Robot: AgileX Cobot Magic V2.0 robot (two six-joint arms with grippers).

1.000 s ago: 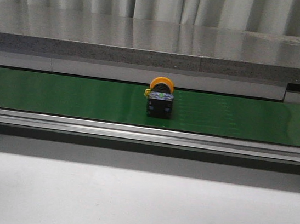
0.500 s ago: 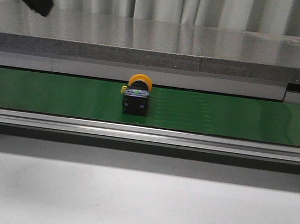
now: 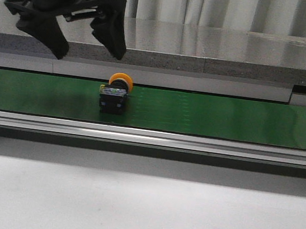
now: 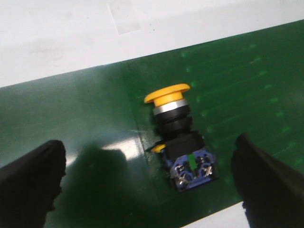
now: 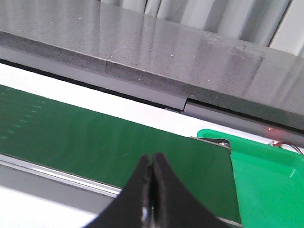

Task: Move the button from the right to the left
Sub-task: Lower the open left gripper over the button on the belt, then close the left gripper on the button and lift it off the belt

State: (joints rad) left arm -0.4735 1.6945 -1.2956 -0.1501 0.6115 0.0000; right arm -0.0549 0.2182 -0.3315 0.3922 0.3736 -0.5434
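One button (image 3: 114,93) lies on the green belt (image 3: 226,117), tipped on its side. Cap: round mushroom form, orange-yellow, with a bright metal collar directly behind it. Neck: black, cylindrical. Body: dark blue-black block, with a small yellow tab at the side; the end face carries screw terminals and a small green mark, clearly legible in the left wrist view (image 4: 183,140). The cap faces away from the terminal end, toward the far edge of the belt.

Left gripper (image 3: 88,47): fingers (image 4: 28,183) spread wide apart, holding nothing. In the front view it hangs above the belt, with the button below and just right of the gap between the fingertips. In the left wrist view the button sits between the two fingers, nearer one of them, touching neither.

Right gripper (image 5: 151,178): fingers pressed together, nothing between them, positioned over the near edge of the belt (image 5: 95,142), close to a bright green tray (image 5: 268,180) at the belt's end. It does not appear in the front view.
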